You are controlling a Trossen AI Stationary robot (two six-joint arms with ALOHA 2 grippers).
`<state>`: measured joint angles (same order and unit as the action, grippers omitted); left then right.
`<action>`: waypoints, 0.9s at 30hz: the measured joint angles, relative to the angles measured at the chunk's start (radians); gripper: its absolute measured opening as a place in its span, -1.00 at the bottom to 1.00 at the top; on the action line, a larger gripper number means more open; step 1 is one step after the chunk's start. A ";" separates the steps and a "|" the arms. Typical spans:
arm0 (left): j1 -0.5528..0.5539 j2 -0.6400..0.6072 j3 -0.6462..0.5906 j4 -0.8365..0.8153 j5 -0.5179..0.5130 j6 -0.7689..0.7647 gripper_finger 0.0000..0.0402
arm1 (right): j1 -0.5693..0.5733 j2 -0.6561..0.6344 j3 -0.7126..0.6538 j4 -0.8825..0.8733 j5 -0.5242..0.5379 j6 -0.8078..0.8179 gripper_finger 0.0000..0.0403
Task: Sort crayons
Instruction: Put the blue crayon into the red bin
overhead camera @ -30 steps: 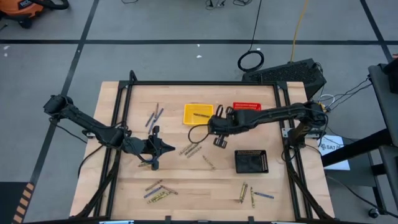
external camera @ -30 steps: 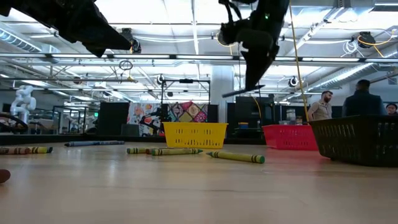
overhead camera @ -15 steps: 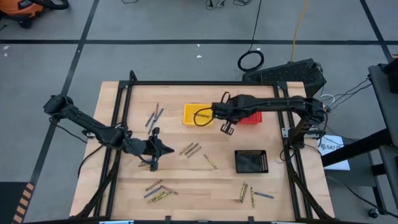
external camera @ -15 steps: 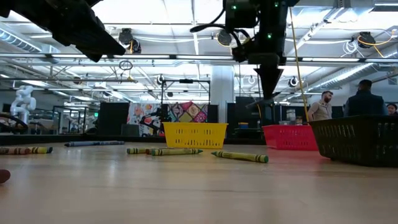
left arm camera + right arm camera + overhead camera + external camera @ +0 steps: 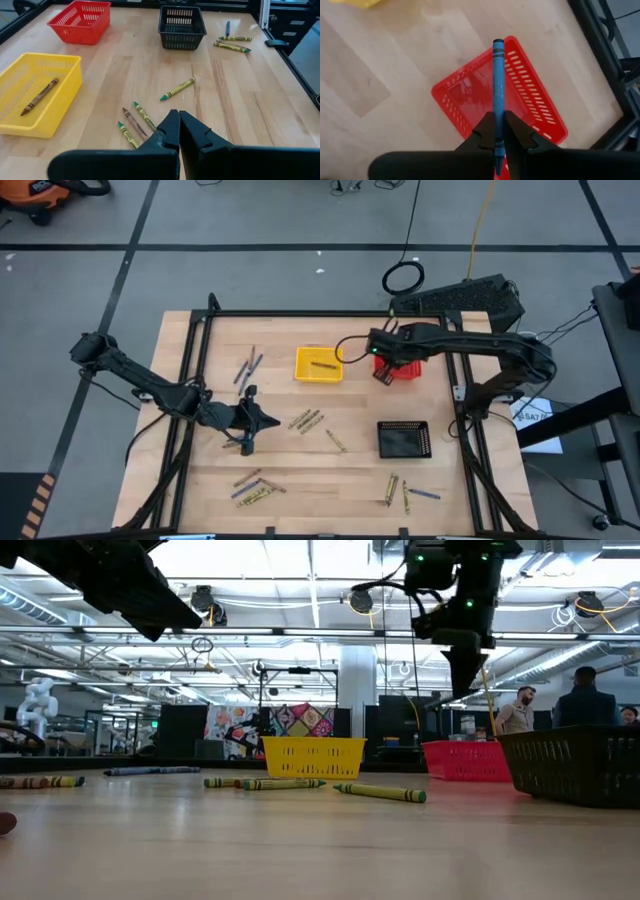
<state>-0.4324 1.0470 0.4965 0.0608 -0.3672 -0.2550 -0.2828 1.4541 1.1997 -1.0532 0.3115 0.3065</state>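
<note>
The right claw [image 5: 498, 131], clenched on a thin blue wax crayon [image 5: 498, 85], hangs above the small red square mesh basket [image 5: 530, 90] at the far side of the pale wooden worktop [image 5: 300, 470], so the step in hand looks like the drop-off; the next move should call for lowering over the basket's opening and releasing. The crayon's long axis runs crosswise to the fingertips, one end pointing forward over the basket's inside. The left claw [image 5: 177, 125], clamped shut on nothing, waits well above the table near loose crayons.
</note>
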 joint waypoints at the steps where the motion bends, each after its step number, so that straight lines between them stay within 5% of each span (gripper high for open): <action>1: 0.000 0.000 0.000 0.000 0.000 0.000 -0.99 | -0.011 -0.017 -0.025 0.011 -0.002 0.000 -1.00; 12: 0.000 0.000 0.000 0.000 0.000 0.005 -0.99 | -0.101 -0.057 -0.224 0.161 -0.029 0.013 -1.00; 27: 0.000 0.000 0.000 -0.003 0.000 0.007 -0.99 | -0.112 -0.057 -0.235 0.185 -0.029 0.034 -0.82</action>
<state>-0.4324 1.0470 0.4965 0.0582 -0.3672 -0.2481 -0.3950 1.3968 0.9646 -0.8680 0.2825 0.3406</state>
